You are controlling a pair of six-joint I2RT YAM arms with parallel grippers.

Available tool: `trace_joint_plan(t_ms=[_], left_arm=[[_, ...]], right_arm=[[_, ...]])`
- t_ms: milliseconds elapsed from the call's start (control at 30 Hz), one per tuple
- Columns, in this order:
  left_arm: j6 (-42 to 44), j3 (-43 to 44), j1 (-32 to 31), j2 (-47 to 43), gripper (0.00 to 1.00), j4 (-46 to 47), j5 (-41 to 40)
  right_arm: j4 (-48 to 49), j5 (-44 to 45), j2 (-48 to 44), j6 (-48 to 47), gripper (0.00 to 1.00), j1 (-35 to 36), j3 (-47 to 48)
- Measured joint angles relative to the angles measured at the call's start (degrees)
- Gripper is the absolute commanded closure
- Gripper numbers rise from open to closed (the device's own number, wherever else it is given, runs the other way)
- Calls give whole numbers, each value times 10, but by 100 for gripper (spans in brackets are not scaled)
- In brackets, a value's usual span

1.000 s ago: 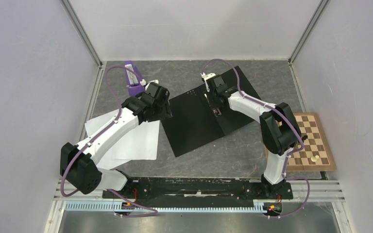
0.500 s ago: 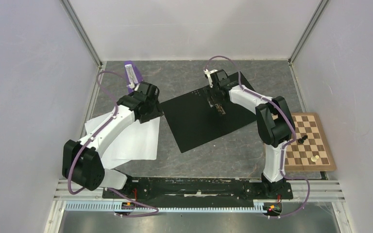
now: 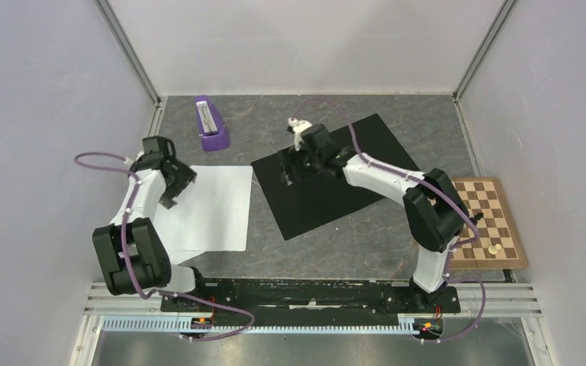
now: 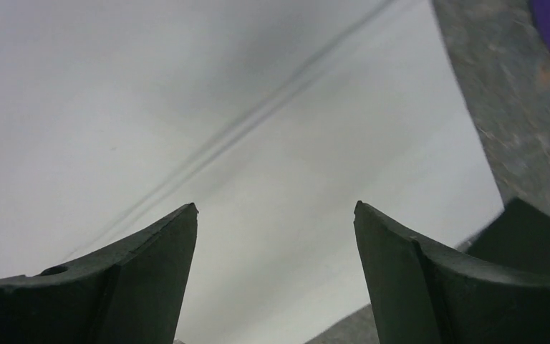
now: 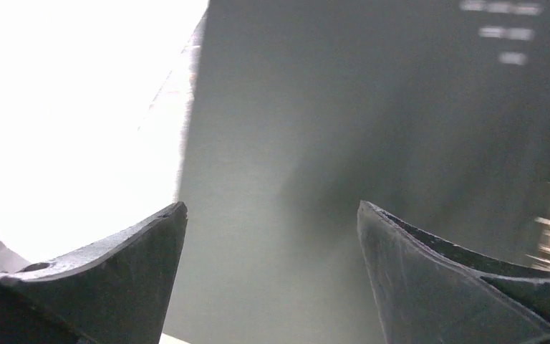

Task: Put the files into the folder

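Observation:
The folder (image 3: 351, 183) lies open on the table, black inside up; in the right wrist view its dark surface (image 5: 372, 107) fills most of the frame. The files (image 3: 214, 210), white sheets, lie flat to the left of it. In the left wrist view the files (image 4: 186, 93) spread under the fingers. My left gripper (image 3: 172, 197) hovers open over the left part of the sheets, nothing between its fingertips (image 4: 276, 208). My right gripper (image 3: 290, 174) stands open over the folder's left half near its left edge, also holding nothing (image 5: 272, 208). The files (image 5: 64, 107) show bright at that view's left.
A purple wedge-shaped object (image 3: 211, 123) stands at the back left of the grey table (image 3: 351, 244). A chessboard (image 3: 496, 206) with a few pieces lies at the right edge. White walls close in on the left, back and right.
My left arm swung back from the folder's left edge to the sheets' left side. My right gripper moved left from the folder's spine onto its left half. Both grippers opened wider.

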Motion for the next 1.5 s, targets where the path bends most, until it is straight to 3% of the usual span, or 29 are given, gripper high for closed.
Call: trace_joint_plan(t_ms=[133,400,767,933,1300,1500], left_arm=[[1,-58,96,-19,12,20,6],[0,-145,242,-73,12,49,23],[-18,-170,331,-86,12,67,17],[-34,-198,377,-53,12,106,58],[-43,-217,391,-51,12,174,116],[-43,-214,315,-49,12,181,100]], right_arm=[[52,-37,19,39,5,59,-8],[140,-75,82,96,2,110,-8],[179,-93,127,117,2,146,-9],[201,-97,127,117,2,147,-12],[226,-101,128,117,2,147,-21],[243,-101,148,126,2,147,-21]])
